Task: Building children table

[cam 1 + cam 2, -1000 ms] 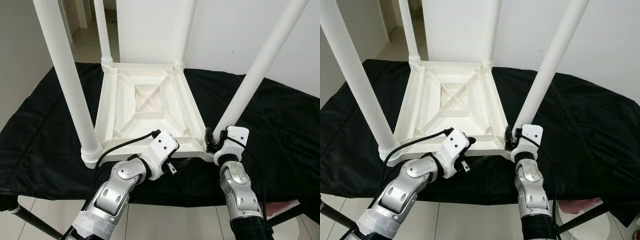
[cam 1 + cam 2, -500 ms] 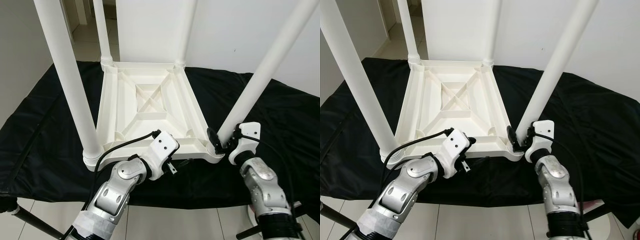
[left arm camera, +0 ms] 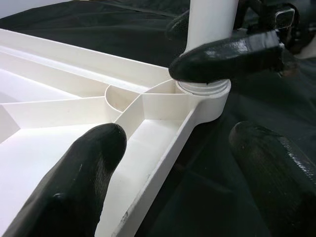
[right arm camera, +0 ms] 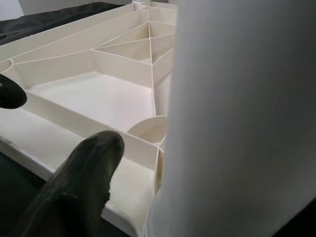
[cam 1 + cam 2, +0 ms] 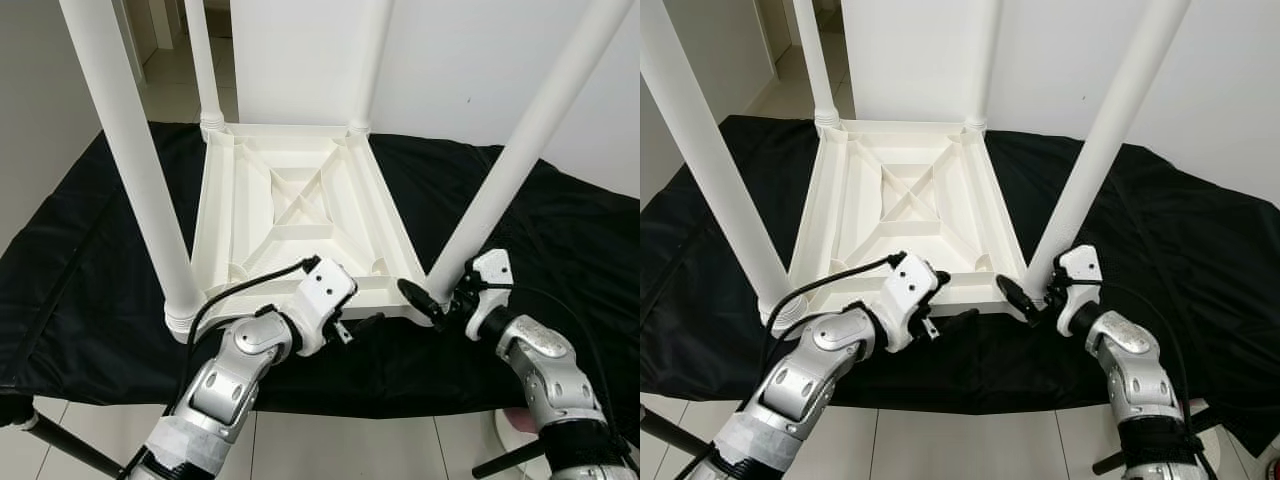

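Note:
The white children's table (image 5: pixel 213 215) lies upside down on a black cloth (image 5: pixel 90 250), its legs pointing up. My right gripper (image 5: pixel 428 296) is at the base of the near right leg (image 5: pixel 510 170), open around it; one black finger (image 5: pixel 412 292) crosses in front of the leg's collar (image 3: pixel 205 89), the other is hidden behind the leg. In the right wrist view that leg (image 4: pixel 237 118) looms close beside one finger (image 4: pixel 74 192). My left gripper (image 5: pixel 355 318) is open at the table's near rim (image 3: pixel 163 163), one finger (image 3: pixel 79 182) inside the rim and one outside.
The near left leg (image 5: pixel 135 170) and two far legs (image 5: pixel 200 60) stand tall around the work area. The cloth-covered surface ends just in front of me, with pale floor (image 5: pixel 360 450) below. A white wall (image 5: pixel 460 60) is close behind.
My right arm has swung out to the right and its gripper has turned around the base of the near right leg. The left gripper has stayed at the near rim.

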